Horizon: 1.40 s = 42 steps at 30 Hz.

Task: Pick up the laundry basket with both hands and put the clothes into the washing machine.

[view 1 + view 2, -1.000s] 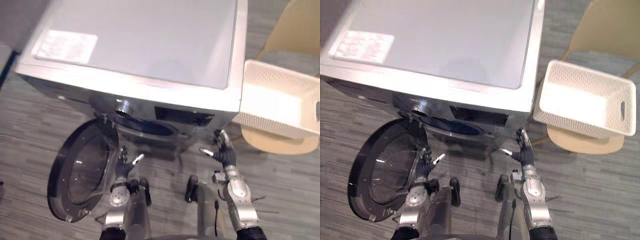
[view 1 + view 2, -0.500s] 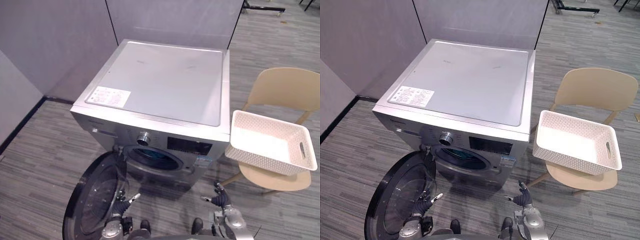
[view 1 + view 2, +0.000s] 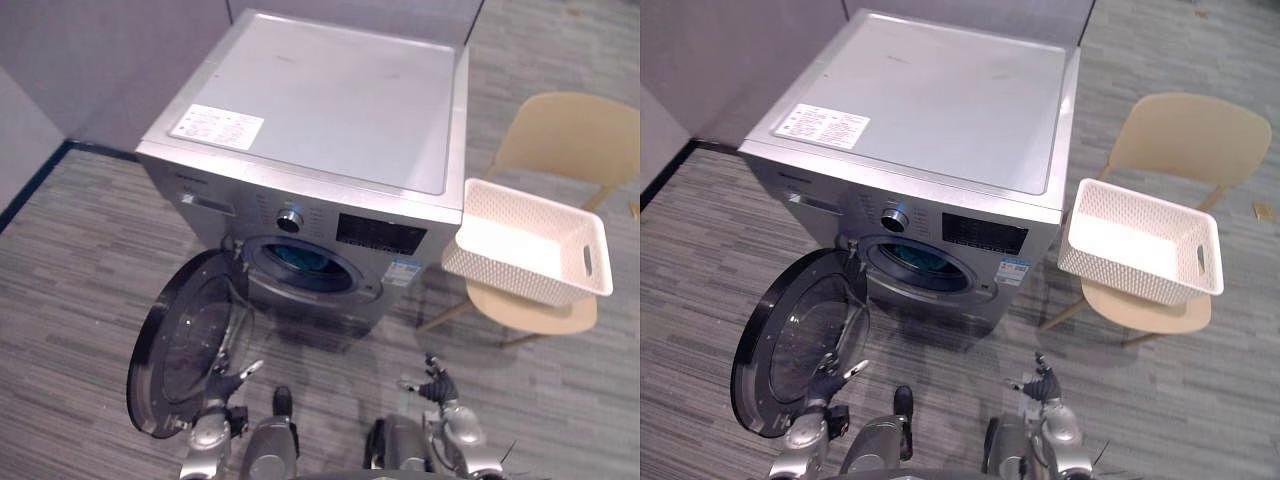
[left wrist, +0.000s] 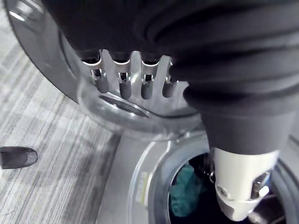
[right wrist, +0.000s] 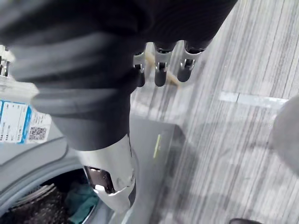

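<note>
The white laundry basket (image 3: 503,279) sits on a beige chair (image 3: 560,140) to the right of the silver washing machine (image 3: 320,110); I see no clothes in it. The machine's round door (image 3: 185,345) hangs open to the left. Teal clothes (image 4: 184,196) lie inside the drum (image 3: 305,262). My left hand (image 3: 222,386) is low in front of the open door, fingers (image 4: 133,74) straight and empty. My right hand (image 3: 437,388) is low to the right of the drum opening, fingers (image 5: 159,70) straight, holding nothing. Both hands are well away from the basket.
Grey striped carpet (image 3: 80,250) surrounds the machine. Grey partition walls (image 3: 90,50) stand behind and to the left of it. The open door takes up the floor space at the front left.
The whole view has pulled back from the machine, so the camera moved. Both hands stay open and empty, now lower in view. The basket stays on the chair.
</note>
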Available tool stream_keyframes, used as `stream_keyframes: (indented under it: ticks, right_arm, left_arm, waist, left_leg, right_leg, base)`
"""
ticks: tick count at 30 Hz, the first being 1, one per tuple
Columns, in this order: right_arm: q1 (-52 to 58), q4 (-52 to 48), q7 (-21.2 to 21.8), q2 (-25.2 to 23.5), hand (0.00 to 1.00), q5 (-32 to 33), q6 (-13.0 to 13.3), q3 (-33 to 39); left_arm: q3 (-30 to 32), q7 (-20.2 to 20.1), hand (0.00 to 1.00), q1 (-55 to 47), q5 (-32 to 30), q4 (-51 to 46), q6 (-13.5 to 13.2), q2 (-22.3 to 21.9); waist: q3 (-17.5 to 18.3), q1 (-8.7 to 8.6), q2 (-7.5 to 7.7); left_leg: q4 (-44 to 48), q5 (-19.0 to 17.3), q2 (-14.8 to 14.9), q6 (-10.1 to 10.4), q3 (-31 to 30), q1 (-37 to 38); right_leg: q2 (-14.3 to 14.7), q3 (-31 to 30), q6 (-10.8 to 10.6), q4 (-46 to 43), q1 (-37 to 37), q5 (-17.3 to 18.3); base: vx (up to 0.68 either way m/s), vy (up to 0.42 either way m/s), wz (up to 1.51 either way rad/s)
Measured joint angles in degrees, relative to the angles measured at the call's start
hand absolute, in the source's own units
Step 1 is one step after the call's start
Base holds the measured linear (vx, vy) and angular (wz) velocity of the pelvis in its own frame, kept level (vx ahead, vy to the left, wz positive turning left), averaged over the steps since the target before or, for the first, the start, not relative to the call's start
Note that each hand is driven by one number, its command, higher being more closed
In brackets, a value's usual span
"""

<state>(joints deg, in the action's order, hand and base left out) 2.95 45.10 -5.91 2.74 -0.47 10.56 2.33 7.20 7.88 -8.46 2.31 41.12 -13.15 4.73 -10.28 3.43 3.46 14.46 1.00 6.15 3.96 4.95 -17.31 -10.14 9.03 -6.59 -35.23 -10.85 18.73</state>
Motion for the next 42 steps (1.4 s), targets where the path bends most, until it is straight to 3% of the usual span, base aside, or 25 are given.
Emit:
stream_keyframes:
  ticks: [1,2,3,4,6,8,10,11,13,15,18,21,25,28,32,35,39,42]
  right_arm:
    - [-0.55,-0.04,-0.19,0.67,0.0,0.04,0.11,0.21]
    - [-1.67,-0.08,-0.41,1.56,0.0,0.46,0.15,0.2]
    - [-2.16,-0.33,-0.63,2.31,0.0,1.07,0.1,0.55]
    - [-2.13,-0.57,-1.03,2.53,0.0,1.72,0.1,1.36]
    - [-1.7,-0.74,-1.68,2.06,0.0,2.2,0.07,1.36]
    - [-1.92,-1.07,-1.73,2.1,0.0,2.19,0.11,1.43]
    - [-1.25,-1.07,-1.68,2.38,0.0,2.16,0.12,1.95]
    - [-0.87,-0.9,-1.66,2.37,0.0,2.12,0.11,2.13]
    - [-0.65,0.01,-1.59,2.88,0.0,1.83,0.11,2.17]
    - [0.0,1.26,-1.61,1.81,0.0,1.32,0.1,2.22]
    - [0.58,1.41,-1.64,2.05,0.0,1.09,0.12,2.25]
    - [1.26,1.61,-1.6,2.19,0.0,0.54,0.12,2.17]
    - [1.59,1.63,-1.41,2.54,0.0,-0.3,0.12,2.15]
    - [1.56,1.33,-1.15,3.0,0.0,-0.32,0.15,2.15]
    - [1.36,0.46,-0.05,4.36,0.0,-0.32,0.14,2.06]
    - [1.21,-0.89,0.22,4.6,0.0,-0.15,0.16,1.59]
    - [0.98,-2.95,0.91,4.4,0.0,0.07,0.18,-0.69]
    - [0.97,-6.57,1.03,4.35,0.0,1.72,0.25,-1.51]
  left_arm:
    - [0.02,-0.01,0.0,-0.53,0.31,-0.15,0.02,-0.97]
    - [0.03,0.01,0.0,-0.59,0.58,0.4,0.25,-3.15]
    - [-0.55,-0.17,0.0,-1.32,0.58,0.19,0.39,-4.73]
    - [-0.91,-0.13,0.0,-1.88,0.64,0.03,0.41,-5.89]
    - [-1.46,-0.12,0.0,-1.41,1.78,-0.05,0.36,-6.22]
    - [-3.36,-0.19,0.0,-0.5,1.79,-0.11,0.34,-6.21]
    - [-5.47,-0.28,0.0,-0.22,1.72,-0.76,0.34,-6.22]
    - [-6.14,-0.28,0.0,0.12,1.64,-1.36,0.31,-6.27]
    - [-6.84,-0.21,0.0,1.29,1.67,-2.9,0.19,-5.99]
    - [-8.26,0.27,0.0,2.81,1.56,-7.05,0.21,-3.7]
    - [-9.2,2.43,0.0,4.63,0.8,-14.13,-0.01,-1.32]
    - [-6.85,5.46,0.0,8.0,-3.01,-21.24,-1.31,1.2]
    - [1.43,9.37,0.0,11.6,-4.78,-22.83,-1.98,6.04]
    - [9.0,12.55,0.0,13.6,-5.17,-22.21,-1.91,11.61]
    - [15.19,14.59,0.0,17.6,-3.72,-12.01,-1.48,20.31]
    - [16.06,13.93,0.0,21.32,-1.65,-3.61,-0.41,25.66]
    - [15.98,10.71,0.0,27.89,1.97,6.67,1.7,27.57]
    - [17.15,8.65,0.0,30.58,6.24,10.92,2.21,27.3]
  waist:
    - [-0.02,0.99,-0.81]
    - [-0.62,1.82,-3.58]
    - [-0.75,1.96,-5.24]
    - [-0.72,1.91,-5.96]
    - [-0.8,1.66,-5.41]
    - [-0.61,1.28,-5.28]
    - [-0.72,0.24,-4.85]
    - [-0.71,0.06,-4.88]
    - [-0.19,-0.38,-5.78]
    - [0.28,-1.54,-4.68]
    - [0.57,-2.74,-4.45]
    - [1.12,-2.75,-4.68]
    - [1.38,-3.92,-4.53]
    - [1.5,-4.07,-3.91]
    - [1.46,-3.93,-2.74]
    - [-0.04,-3.15,-0.13]
    - [-2.79,-2.6,4.02]
    - [-3.96,-2.4,4.85]
  left_leg:
    - [-1.08,1.65,0.54,0.41,0.09,-0.88]
    - [-2.89,2.82,2.02,0.42,-0.12,-1.41]
    - [-4.78,3.13,3.29,0.57,-0.06,-1.67]
    - [-7.11,3.3,3.79,1.01,0.08,-1.31]
    - [-12.0,2.48,3.95,2.21,0.18,-0.63]
    - [-7.81,2.57,3.0,1.94,1.99,-1.49]
    - [0.12,2.09,2.28,2.03,3.2,-0.36]
    - [-0.19,-0.68,1.95,1.94,2.82,1.92]
    - [-5.96,-1.2,1.44,1.78,1.33,5.05]
    - [-11.74,1.39,-0.19,0.28,0.45,7.32]
    - [-15.25,3.48,-2.06,-0.81,-0.38,8.94]
    - [-18.46,4.6,-3.42,-1.45,-0.32,11.1]
    - [-19.72,4.83,-4.18,-1.61,0.03,12.73]
    - [-19.72,4.96,-4.19,-1.84,1.49,12.71]
    - [-19.71,4.93,-3.71,-1.84,3.33,11.9]
    - [-18.07,4.65,-2.46,-1.59,4.68,9.61]
    - [-8.86,1.07,0.55,-0.59,5.26,2.41]
    - [-1.99,-2.11,3.48,0.12,5.71,-1.8]
  right_leg:
    - [1.04,0.38,1.29,5.4,0.94,1.46]
    - [3.43,1.14,2.89,9.9,1.87,0.73]
    - [4.72,1.91,3.38,11.84,1.64,-0.27]
    - [5.37,2.1,3.64,12.0,0.6,-1.34]
    - [5.36,3.66,5.9,13.95,0.01,-3.38]
    - [3.85,4.02,6.53,16.23,-0.9,-6.18]
    - [2.45,4.25,5.35,18.09,-1.24,-8.54]
    - [2.0,4.1,4.55,18.84,-1.25,-9.32]
    - [2.46,4.11,3.25,21.87,-0.34,-11.57]
    - [2.08,5.34,1.95,27.95,2.82,-15.19]
    - [1.26,6.65,0.69,31.22,5.04,-17.0]
    - [0.47,6.71,0.07,33.54,6.61,-18.53]
    - [0.09,6.32,-0.24,35.34,8.23,-19.49]
    - [0.37,4.57,-0.58,36.83,7.93,-20.75]
    - [1.27,2.6,-0.02,37.59,6.34,-21.67]
    - [2.38,1.06,0.91,37.55,3.89,-22.51]
    - [4.35,-0.21,2.23,37.42,0.25,-23.87]
    - [6.25,-1.52,3.08,37.23,-1.57,-24.72]
  base:
    - [-0.29,-0.177,-0.15]
    - [-0.31,-0.135,-0.2]
    - [-0.33,-0.1,-0.13]
    - [-0.33,-0.073,0.09]
    - [-0.26,-0.065,0.24]
    - [-0.12,-0.002,0.2]
    - [-0.08,0.086,0.15]
    - [-0.06,0.172,0.05]
    - [-0.04,0.173,0.02]
    - [-0.02,0.166,0.25]
    - [-0.05,0.13,0.27]
    - [-0.04,0.097,0.0]
    - [-0.01,0.064,-0.06]
    - [0.02,0.025,-0.24]
    - [0.02,-0.002,-0.29]
    - [0.0,-0.029,-0.26]
    - [-0.07,-0.069,-0.19]
    - [-0.1,-0.085,-0.32]
